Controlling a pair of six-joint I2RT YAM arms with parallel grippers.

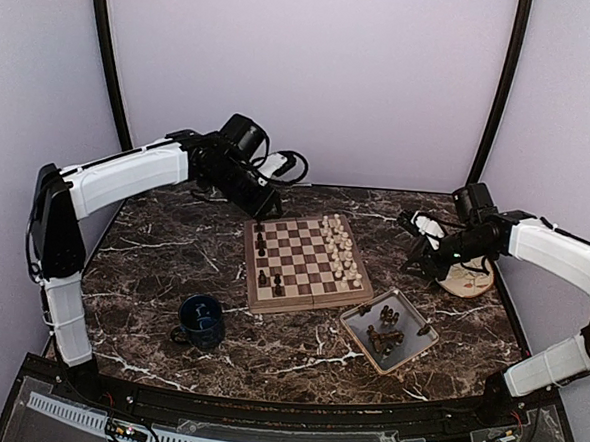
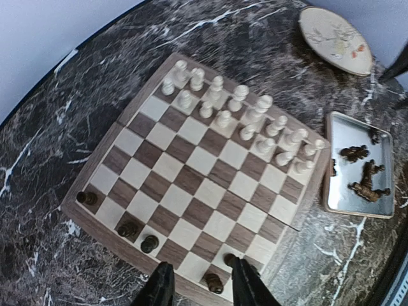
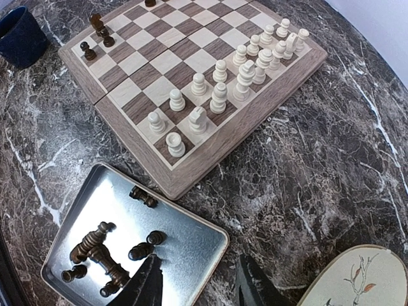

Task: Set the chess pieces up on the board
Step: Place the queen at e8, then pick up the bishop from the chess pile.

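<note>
From above, the board (image 1: 303,262) lies mid-table; the cream pieces (image 1: 341,252) fill its right-hand ranks, only a few dark pieces (image 1: 263,245) stand along its left edge, and more lie in the grey tray (image 1: 411,354) just beside the board's near right corner; the left gripper (image 1: 262,214) hangs over the board's far left corner, and the right gripper (image 1: 416,243) is near the round plate (image 1: 469,282).

In the left wrist view the jaws stand parted with one dark pawn (image 2: 215,282) upright on the edge rank far below them; a gap shows on each side, so nothing is held. A sideways move, I judge, is safe at this height; no finger would clip the pawn.

In the right wrist view the fingers (image 3: 143,287) are spread and empty above the tray's near side. The pieces there lie tumbled, several touching. The lone piece (image 3: 143,196) by the far rim looks the easiest pick; come down wide, set the jaws across its stem, not along it, and close gently, because the turned wood will likely roll on the metal.
</note>
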